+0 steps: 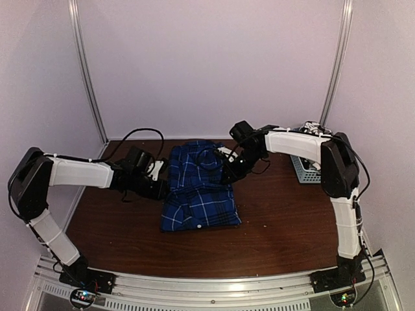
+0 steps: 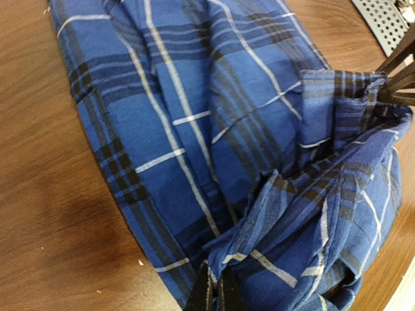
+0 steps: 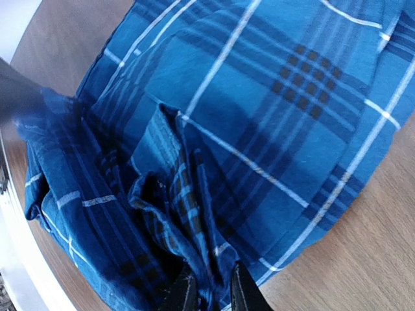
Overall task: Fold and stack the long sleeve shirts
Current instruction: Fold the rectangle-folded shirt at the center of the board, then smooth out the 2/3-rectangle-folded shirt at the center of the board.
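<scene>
One long sleeve shirt (image 1: 201,184), royal-blue plaid with black bands and thin white lines, lies folded on the brown table (image 1: 279,227) between both arms. My left gripper (image 1: 163,186) is at the shirt's left edge. In the left wrist view this gripper (image 2: 217,293) is shut on a bunched fold of the shirt (image 2: 194,129). My right gripper (image 1: 228,172) is at the shirt's upper right edge. In the right wrist view its jaws (image 3: 211,293) stand slightly apart, with a crumpled fold of the shirt (image 3: 272,97) lying between them.
A small grey slotted basket (image 1: 306,170) stands at the table's back right, behind the right arm; its corner (image 2: 384,21) shows in the left wrist view. White walls enclose the table on three sides.
</scene>
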